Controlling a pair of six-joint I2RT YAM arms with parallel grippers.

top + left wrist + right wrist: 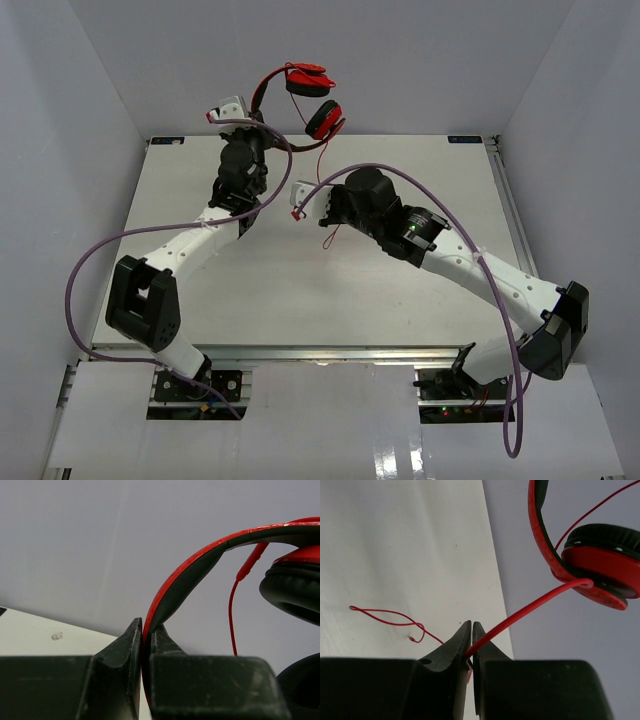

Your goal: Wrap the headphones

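Here the headphones hang in the air above the far edge of the table. They are carried by the left hand, whose two fingers are clamped on the headband, so the band arches up and away from the grip with both cups at its far end. The right hand sits lower, over the table just below the cups, pinched tight on the thin red cord. From that pinch the cord runs up, fairly straight, to one red cup, while the loose tail lies curled on the table on the other side. The coming move, I judge, turns on this line. The cord's length points from the right hand toward the cups, and the right hand is nearer the free cord, so it would have to lead the cord round the headphones while the left holds them firm.
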